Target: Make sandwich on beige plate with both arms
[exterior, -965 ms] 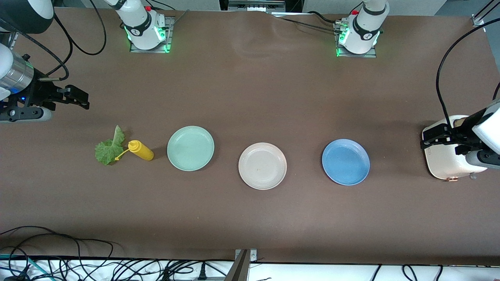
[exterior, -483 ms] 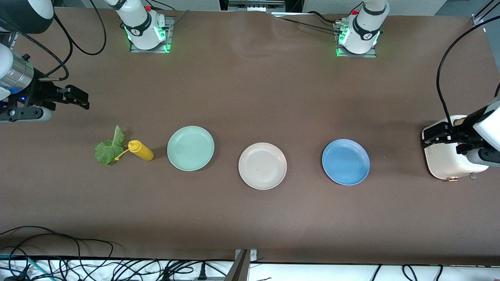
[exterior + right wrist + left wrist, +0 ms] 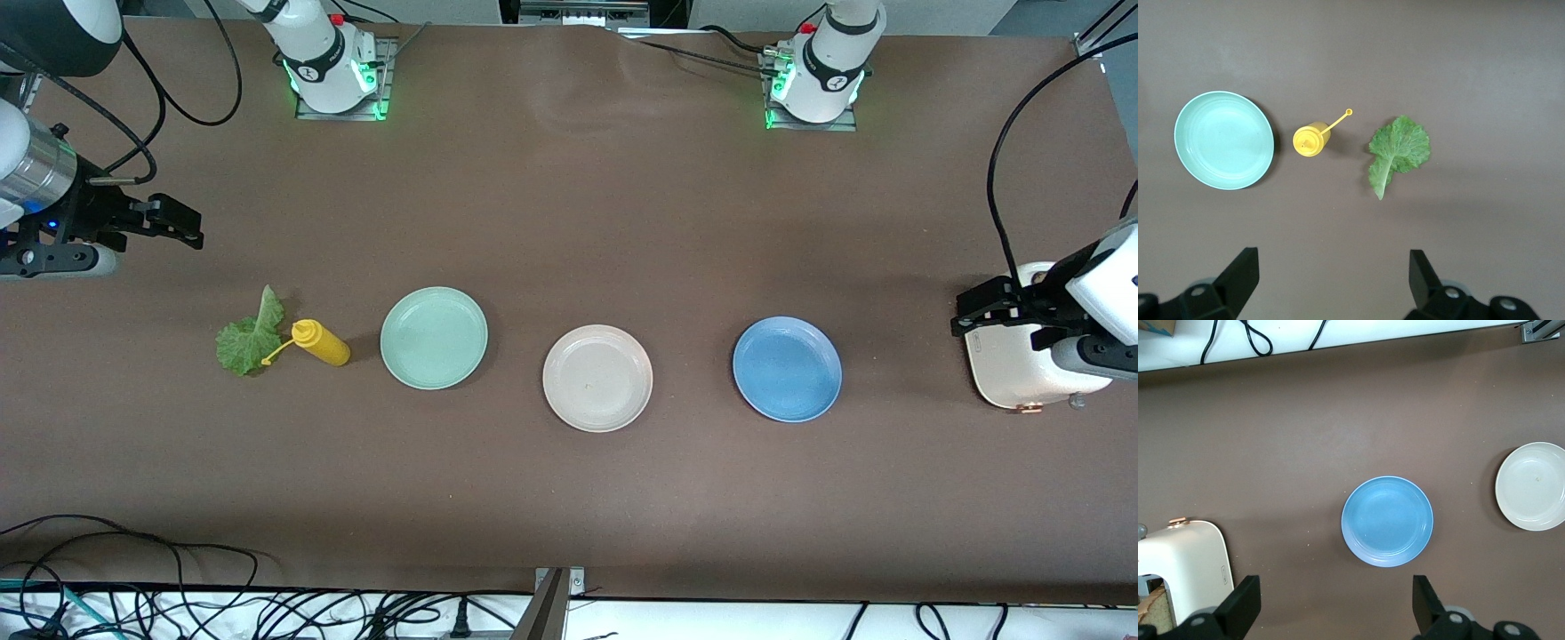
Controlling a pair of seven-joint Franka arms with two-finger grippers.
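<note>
The beige plate [image 3: 597,378] [image 3: 1533,487] lies bare mid-table, between a mint green plate [image 3: 434,338] [image 3: 1223,140] and a blue plate [image 3: 787,368] [image 3: 1387,521]. A sandwich is out of view. A green lettuce leaf [image 3: 251,336] [image 3: 1398,150] lies flat toward the right arm's end of the table. A bit of brown speckled bread [image 3: 1153,613] shows in a white toaster [image 3: 1013,373] [image 3: 1188,560]. My left gripper [image 3: 973,313] [image 3: 1335,607] hangs open and empty over the toaster's edge. My right gripper [image 3: 188,227] [image 3: 1331,280] hangs open and empty above the table, off the lettuce.
A yellow squeeze bottle [image 3: 322,342] [image 3: 1311,139] stands upright between the lettuce and the mint green plate. Both arm bases [image 3: 333,67] stand along the table's edge farthest from the front camera. Loose cables [image 3: 178,604] run off the nearest edge.
My left gripper has drifted slightly over the toaster toward the blue plate. The right arm has not moved, and nothing on the table has shifted.
</note>
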